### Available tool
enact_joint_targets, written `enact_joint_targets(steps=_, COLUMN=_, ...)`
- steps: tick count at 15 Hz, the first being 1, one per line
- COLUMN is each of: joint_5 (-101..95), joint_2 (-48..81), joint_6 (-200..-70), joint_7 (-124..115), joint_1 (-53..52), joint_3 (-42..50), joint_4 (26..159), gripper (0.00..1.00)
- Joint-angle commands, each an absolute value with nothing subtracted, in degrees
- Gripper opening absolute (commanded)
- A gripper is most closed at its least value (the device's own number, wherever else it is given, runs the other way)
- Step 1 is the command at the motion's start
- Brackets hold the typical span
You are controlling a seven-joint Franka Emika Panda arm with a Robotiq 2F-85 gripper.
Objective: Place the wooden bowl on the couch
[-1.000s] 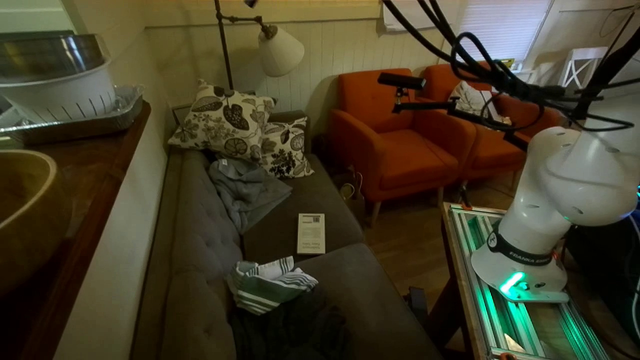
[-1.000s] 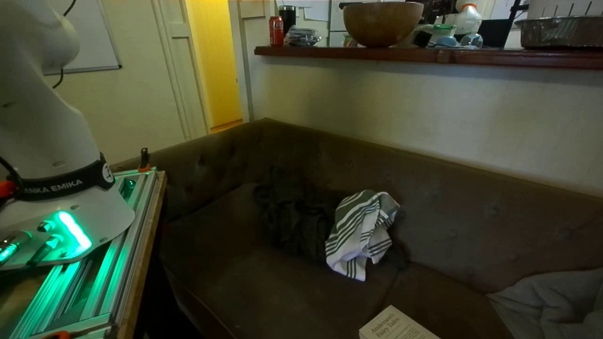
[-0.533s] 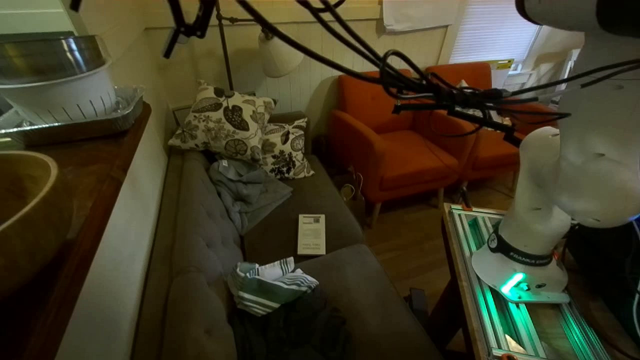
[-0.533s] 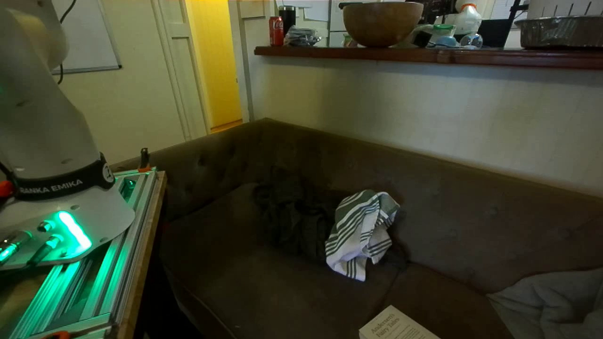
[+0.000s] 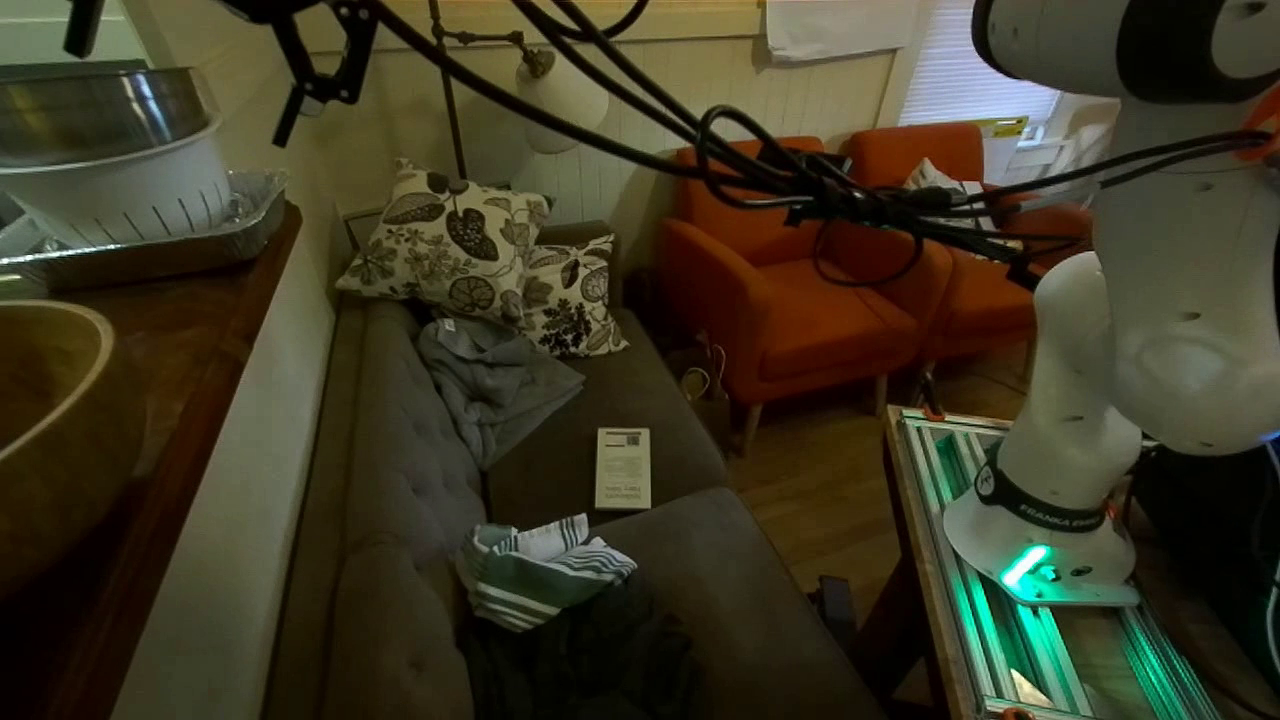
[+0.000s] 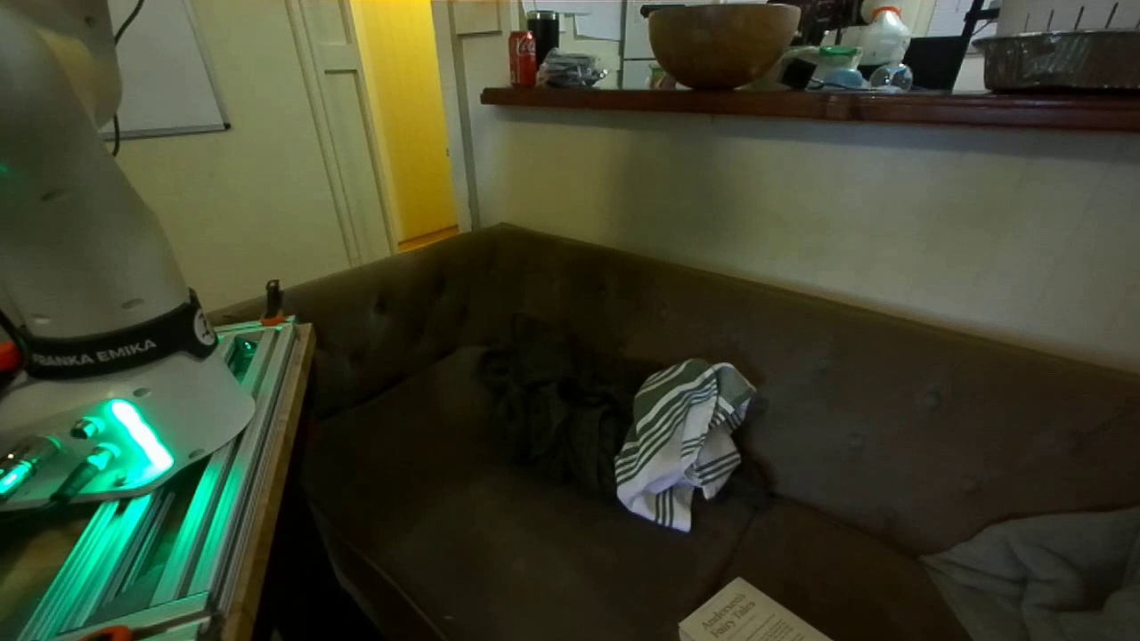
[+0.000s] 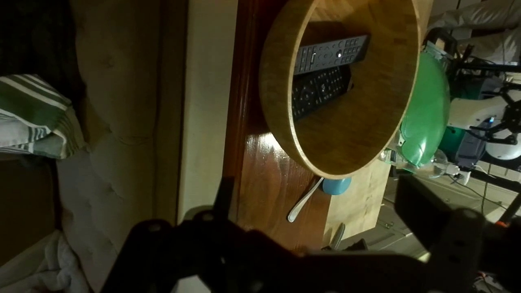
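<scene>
Red-brown ledge (image 7: 272, 195), middle of wrist view: wooden bowl (image 7: 362, 118) upper centre, two remotes (image 7: 330, 53) inside, green object (image 7: 427, 103) at right.
Gripper (image 7: 316, 186) below, fingers (image 7: 419, 211) apart; in an exterior view, striped cloth (image 6: 684, 441) and book (image 6: 750, 614) on couch (image 6: 463, 534).

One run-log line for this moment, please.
object: wooden bowl on ledge, two remotes inside | jaws: open, empty | target: couch, striped towel and book on it | status: not yet grasped
</scene>
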State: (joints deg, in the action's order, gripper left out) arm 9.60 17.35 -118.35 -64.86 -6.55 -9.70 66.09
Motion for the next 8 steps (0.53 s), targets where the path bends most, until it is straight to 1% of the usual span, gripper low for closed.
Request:
enact_joint_targets(steps=1, joint_5=9.6, joint_2=17.3, joint_6=-118.3, joint_7=-64.9, joint_1=-6.6, joint_3=-9.7, joint_4=66.0, gripper=1.00)
enact_joint_targets(steps=4, joint_5=9.6, joint_2=17.4, joint_6=-118.3, joint_7=-64.9, joint_1=-6.6, joint_3=-9.7, joint_4=65.9, gripper=1.00)
enact_joint_targets(steps=6, joint_5=7.7, joint_2=21.4, joint_6=-120.5, joint_7=-67.9, joint_1=-8.2, joint_3=-9.4, joint_4=61.7, gripper=1.00)
enact_joint_targets(steps=8, joint_5=8.6, joint_2=26.1, joint_6=-119.5, joint_7=-67.4, joint_1=-10.5, joint_3=-7.9, joint_4=56.3, gripper=1.00)
